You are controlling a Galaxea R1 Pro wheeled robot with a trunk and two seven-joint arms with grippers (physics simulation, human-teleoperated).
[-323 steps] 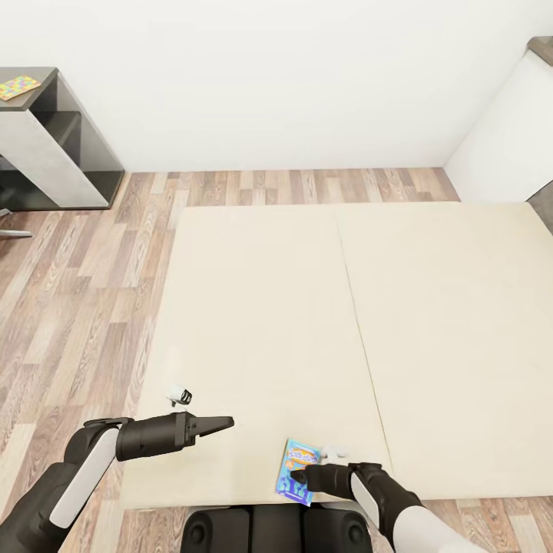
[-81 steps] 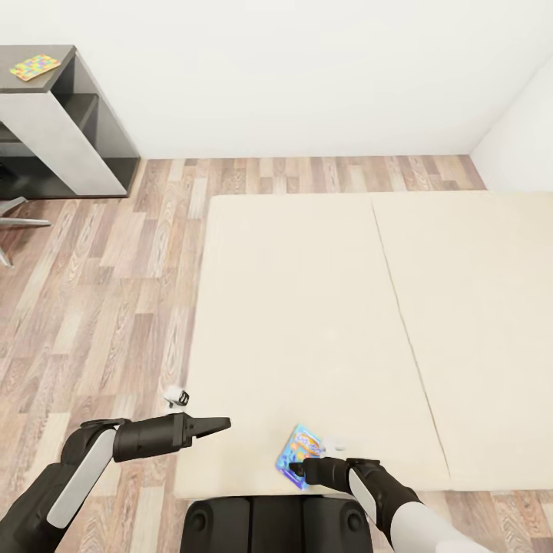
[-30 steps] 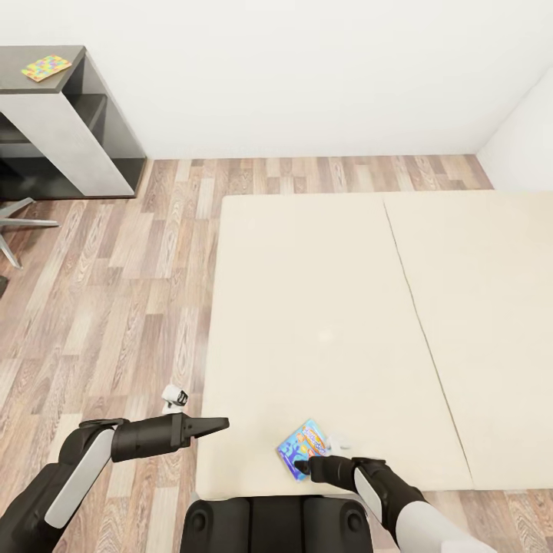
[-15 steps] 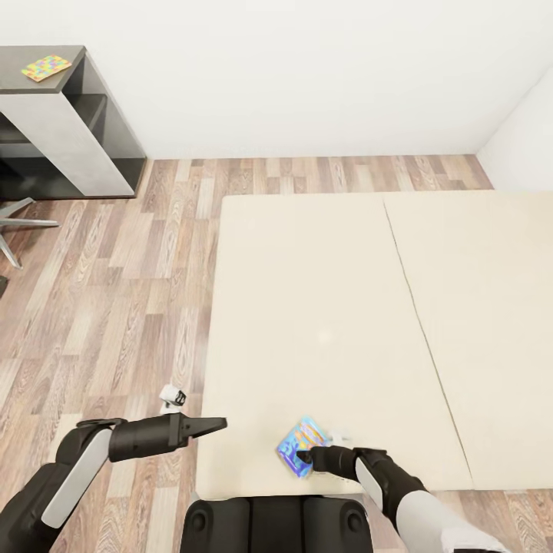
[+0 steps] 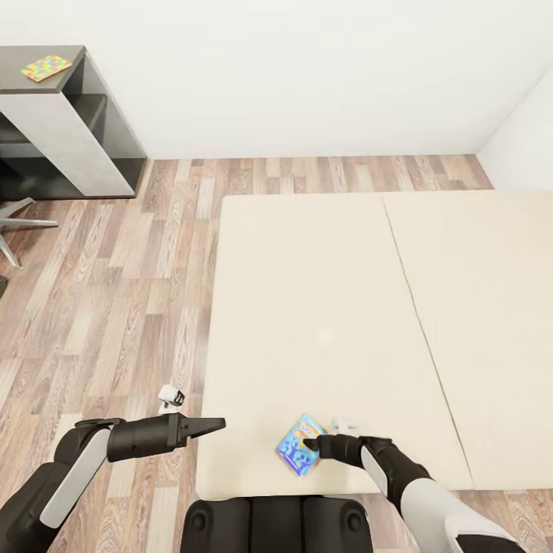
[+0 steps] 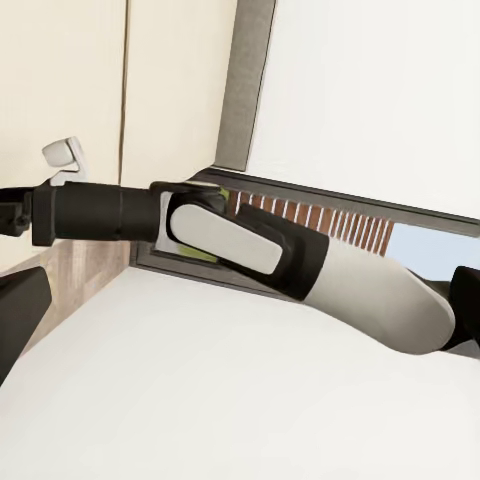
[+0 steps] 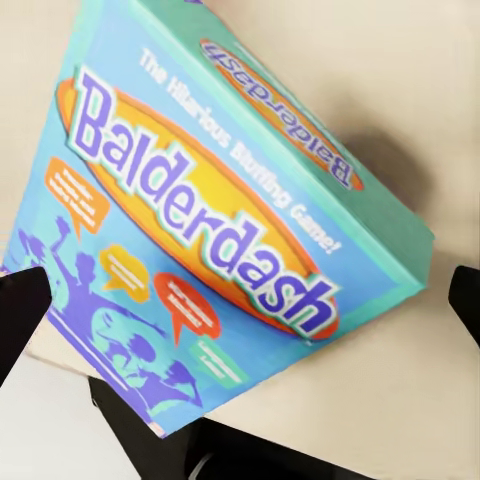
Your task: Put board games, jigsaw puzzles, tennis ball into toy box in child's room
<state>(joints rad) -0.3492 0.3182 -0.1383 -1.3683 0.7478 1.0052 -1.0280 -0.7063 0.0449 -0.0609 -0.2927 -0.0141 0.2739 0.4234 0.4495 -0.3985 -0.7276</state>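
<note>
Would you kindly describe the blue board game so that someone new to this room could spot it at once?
Start at the large beige bed and go to its near edge, close to the robot. The blue board game lies there at the tip of the right gripper. It is a flat box lettered "Balderdash", the sole colourful thing on the plain mattress.

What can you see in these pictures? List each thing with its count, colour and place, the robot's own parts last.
Game box: one, blue, Balderdash, near edge of bed.
Puzzle: one, multicoloured, on table top.
Table: one, grey, far left by wall.
Bed: one, beige, two-part, centre and right.
Chair leg: grey, left edge.
Floor: wood planks.
Left tool: black, over bed's left edge.
Right tool: black, at the game box; grip unclear.
</note>
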